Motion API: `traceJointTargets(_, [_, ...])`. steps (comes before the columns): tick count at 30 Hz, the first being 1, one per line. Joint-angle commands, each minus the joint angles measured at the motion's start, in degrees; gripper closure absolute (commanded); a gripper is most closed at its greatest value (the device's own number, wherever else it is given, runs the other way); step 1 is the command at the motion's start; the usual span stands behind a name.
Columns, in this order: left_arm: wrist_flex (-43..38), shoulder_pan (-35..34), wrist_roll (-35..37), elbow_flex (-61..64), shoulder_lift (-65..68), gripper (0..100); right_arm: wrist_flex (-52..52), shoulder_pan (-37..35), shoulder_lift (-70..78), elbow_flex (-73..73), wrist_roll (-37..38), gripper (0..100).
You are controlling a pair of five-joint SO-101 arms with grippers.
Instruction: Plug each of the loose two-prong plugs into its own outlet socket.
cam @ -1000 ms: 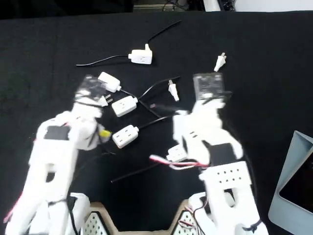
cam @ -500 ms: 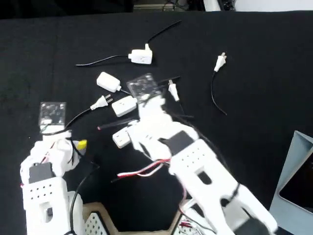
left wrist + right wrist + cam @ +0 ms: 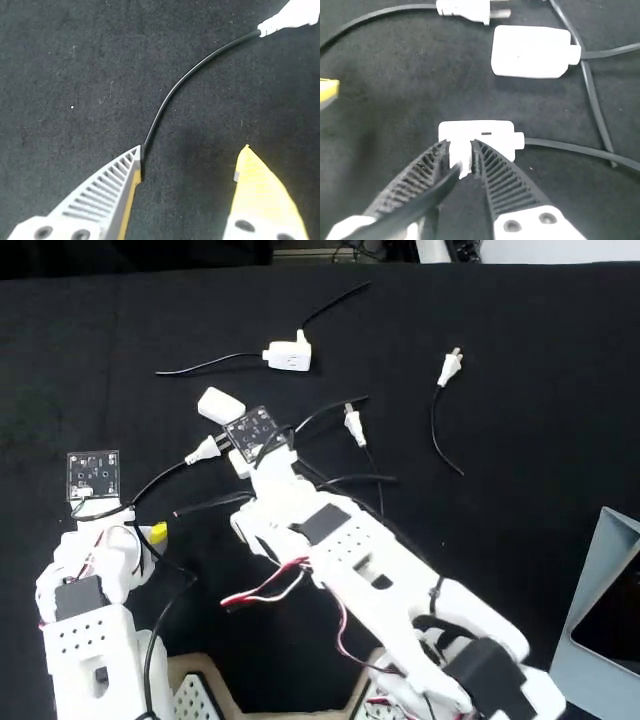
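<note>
My right gripper (image 3: 461,159) is shut on a small white two-prong plug (image 3: 464,165). The plug's black cord trails back over the left finger. Its front end touches the near side of a white outlet socket (image 3: 479,135), and its prongs are hidden. Beyond that lie a second socket (image 3: 532,51) and a loose plug (image 3: 470,8). In the high view the right arm (image 3: 330,540) covers that socket. My left gripper (image 3: 190,160) hangs open over bare cloth, and a black cord (image 3: 175,95) ends at its grey fingertip (image 3: 131,159). Its yellow fingertip (image 3: 158,532) points toward the right arm.
Farther back on the black table lie a corded socket (image 3: 288,356), a white socket (image 3: 222,405), a plug (image 3: 205,451) and two more loose plugs (image 3: 352,423) (image 3: 450,367). Black cords cross around the sockets. A grey box (image 3: 600,630) stands at the right edge.
The right arm has swung left across the table, from the right of the sockets to over the near socket. The left arm has drawn back to the left and toward the front.
</note>
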Motion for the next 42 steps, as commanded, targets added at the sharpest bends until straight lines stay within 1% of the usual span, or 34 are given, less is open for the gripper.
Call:
traceJointTargets(1, [-1.0, -0.7, 0.4, -0.1, -0.7, 70, -2.4, -0.8, 1.7, -3.5, 0.0, 98.6])
traceJointTargets(8, [-1.0, -0.6, 0.4, 0.7, -1.1, 70, -2.0, -3.8, 1.8, -3.0, 0.0, 98.6])
traceJointTargets(16, [-1.0, -0.7, 0.4, 0.7, -1.1, 70, 0.0, -3.7, 2.2, -2.9, 0.4, 98.6])
traceJointTargets(19, [-1.0, -0.7, 0.4, 0.7, -1.1, 70, 0.0, -3.7, 5.0, -3.5, 0.6, 98.6])
traceJointTargets(22, [-1.0, -0.7, 0.4, 0.7, -1.1, 70, 0.0, -3.7, 10.1, -5.5, 3.1, 98.7])
traceJointTargets(25, [-1.0, -0.7, 0.4, 0.7, -1.1, 70, 0.1, -3.5, 13.5, -7.6, 3.8, 98.7])
traceJointTargets(32, [-1.0, -0.7, 0.4, 0.8, -1.1, 70, 5.2, -3.5, 13.8, -10.1, 6.2, 98.7])
traceJointTargets(36, [-1.0, -0.7, 0.4, 0.8, -1.1, 70, 8.3, -1.1, 10.6, -13.8, 6.2, 98.7])
traceJointTargets(40, [-1.3, -0.8, 0.3, 1.5, -1.1, 70, 13.5, 4.0, 5.1, -22.0, 6.2, 98.7])
traceJointTargets(42, [-1.3, -0.8, 0.3, 1.6, -1.1, 70, 14.2, 6.8, 3.4, -25.8, 6.2, 98.7])
